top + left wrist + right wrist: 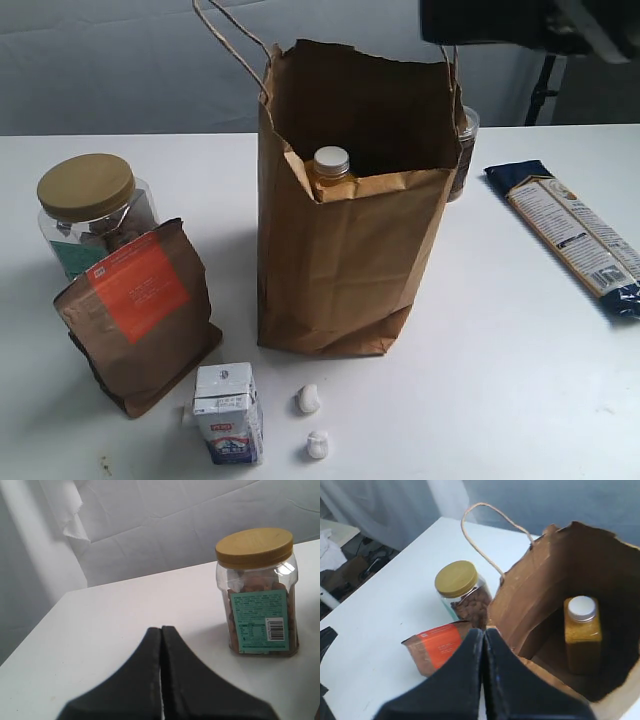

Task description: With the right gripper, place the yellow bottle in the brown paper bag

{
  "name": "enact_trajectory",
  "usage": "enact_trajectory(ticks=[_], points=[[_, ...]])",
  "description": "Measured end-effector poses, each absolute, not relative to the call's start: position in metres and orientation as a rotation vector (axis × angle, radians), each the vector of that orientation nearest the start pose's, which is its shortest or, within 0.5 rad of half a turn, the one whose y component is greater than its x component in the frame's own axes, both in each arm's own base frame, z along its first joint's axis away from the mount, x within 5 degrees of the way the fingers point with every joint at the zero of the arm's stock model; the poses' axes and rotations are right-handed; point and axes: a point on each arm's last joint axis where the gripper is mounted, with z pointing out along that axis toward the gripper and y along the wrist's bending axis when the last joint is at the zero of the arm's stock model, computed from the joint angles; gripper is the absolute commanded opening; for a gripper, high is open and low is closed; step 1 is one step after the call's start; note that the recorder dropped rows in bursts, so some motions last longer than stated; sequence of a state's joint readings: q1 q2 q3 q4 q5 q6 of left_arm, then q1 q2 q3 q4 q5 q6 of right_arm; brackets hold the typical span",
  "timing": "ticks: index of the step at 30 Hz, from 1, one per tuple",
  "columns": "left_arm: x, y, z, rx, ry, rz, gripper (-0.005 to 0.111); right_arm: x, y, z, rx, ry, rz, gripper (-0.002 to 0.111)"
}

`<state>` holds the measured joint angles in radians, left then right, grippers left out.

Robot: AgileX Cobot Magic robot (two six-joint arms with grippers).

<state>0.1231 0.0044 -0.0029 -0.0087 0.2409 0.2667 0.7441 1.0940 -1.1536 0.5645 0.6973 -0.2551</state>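
The yellow bottle (331,172) stands upright inside the brown paper bag (345,270), its white cap showing above the folded front rim. From above, the right wrist view shows the yellow bottle (582,640) resting on the floor of the brown paper bag (555,575). My right gripper (484,630) is shut and empty, held high over the bag's rim; in the exterior view only a dark part of its arm (500,25) shows at the top. My left gripper (161,628) is shut and empty above the table, out of the exterior view.
A gold-lidded clear jar (92,210) and a brown pouch with orange label (140,315) stand left of the bag. A small milk carton (229,412) and two white lumps (308,400) lie in front. A blue pasta packet (575,235) lies right; a small jar (463,150) hides behind the bag.
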Motion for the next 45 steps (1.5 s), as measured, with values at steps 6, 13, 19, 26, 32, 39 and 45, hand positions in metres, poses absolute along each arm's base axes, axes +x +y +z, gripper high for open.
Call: enact_trajectory(ticks=[6,13,19,26,32,39,45], points=[[0.055,0.007,0.192,0.119,1.73,0.279,0.0,0.113,0.135,0.393,-0.713,1.875,0.857,0.0],[0.055,0.007,0.192,0.119,1.73,0.279,0.0,0.101,0.109,0.358,-0.616,1.897,0.761,0.0],[0.055,0.007,0.192,0.119,1.73,0.279,0.0,0.096,0.09,0.314,-0.527,1.962,0.657,0.0],[0.055,0.007,0.192,0.119,1.73,0.279,0.0,0.088,0.055,0.264,-0.317,1.91,0.537,0.0],[0.055,0.007,0.192,0.119,1.73,0.279,0.0,0.075,0.033,0.23,-0.182,1.769,0.455,0.0],[0.055,0.007,0.192,0.119,1.73,0.279,0.0,0.06,0.021,0.203,-0.18,1.666,0.334,0.0],[0.055,0.007,0.192,0.119,1.73,0.279,0.0,0.054,0.018,0.203,-0.207,1.607,0.285,0.0]])
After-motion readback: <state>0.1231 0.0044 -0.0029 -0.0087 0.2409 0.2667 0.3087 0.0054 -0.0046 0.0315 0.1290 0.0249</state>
